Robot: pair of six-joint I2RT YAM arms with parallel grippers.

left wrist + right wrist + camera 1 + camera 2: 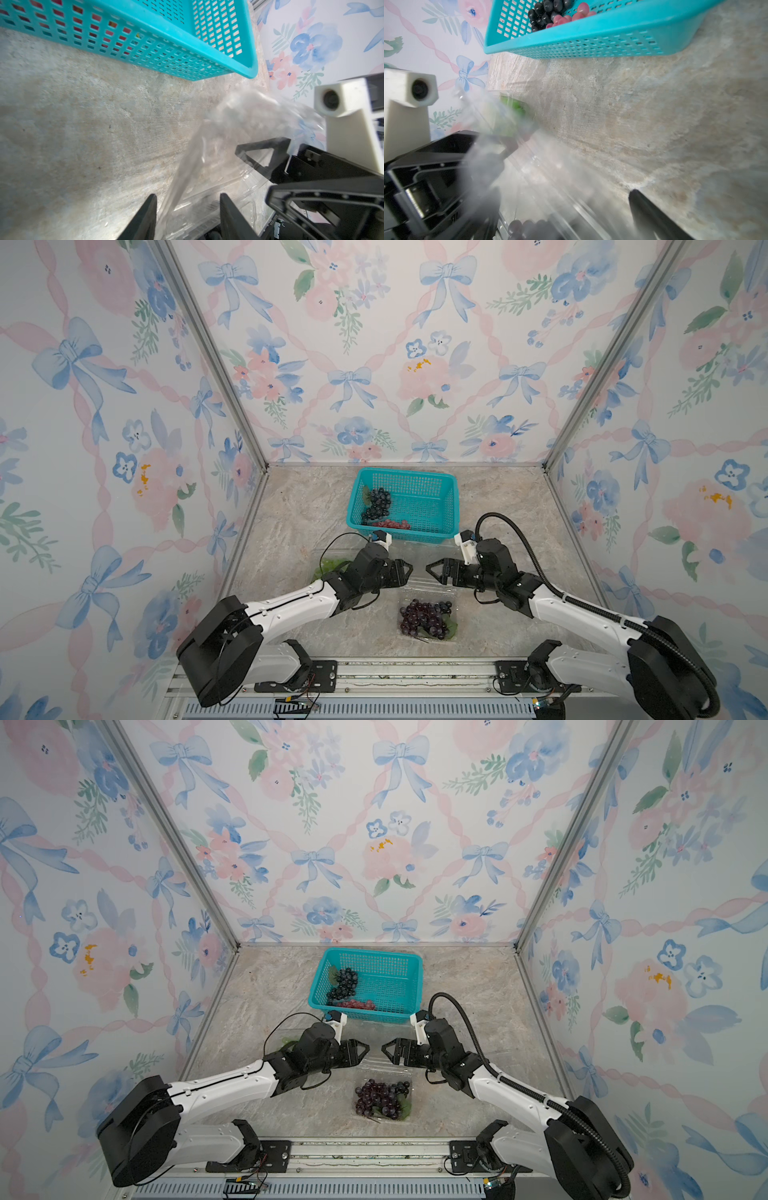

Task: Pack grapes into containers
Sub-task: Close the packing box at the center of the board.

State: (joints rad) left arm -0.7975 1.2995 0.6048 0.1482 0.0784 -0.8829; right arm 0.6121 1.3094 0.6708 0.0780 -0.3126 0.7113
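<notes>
One teal basket (424, 502) sits mid-frame in both top views, blue-black bunch (378, 502) and red bunch (390, 524) inside. Just below it we note the right gripper (430, 570) spread wide, empty; left gripper (407, 570) half-spread, clear plastic between its jaws, grip we cannot tell. Lower centre: clear container (453, 605) holding purple grapes (424, 616), its lid (239, 116) a blur in wrist views. Green grapes (328, 566) at centre left.

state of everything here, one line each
teal basket, holds blue-black bunch and red bunch
front punnet, lid open, purple bunch inside
left punnet, green bunch inside, lid unclear
left end effector, jaws apart astride the open lid, grip unclear
right end effector, open, empty
</notes>
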